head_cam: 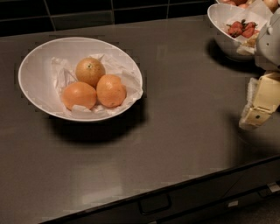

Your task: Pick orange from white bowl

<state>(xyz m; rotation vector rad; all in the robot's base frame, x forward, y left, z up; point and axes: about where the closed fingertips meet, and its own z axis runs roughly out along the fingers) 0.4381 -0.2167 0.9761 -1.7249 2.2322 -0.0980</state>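
Note:
The white bowl [39, 61], wide and shallow and lined with crumpled white paper, sits on the left of the dark counter. In it lie three round fruits. The orange [90, 71] is the duller brownish-yellow one at the back, with a small dark stem dot. Two brighter orange ones [79, 95] [111, 90] lie in front of it. My gripper [259, 111] hangs at the right edge of the camera view, far to the right of the bowl and above the counter, touching nothing.
A second white bowl [225, 26] with red strawberries stands at the back right, just behind my arm. A dark tiled wall [87, 13] runs along the back. The counter's front edge [175, 186] has a drawer handle [155, 203] below it.

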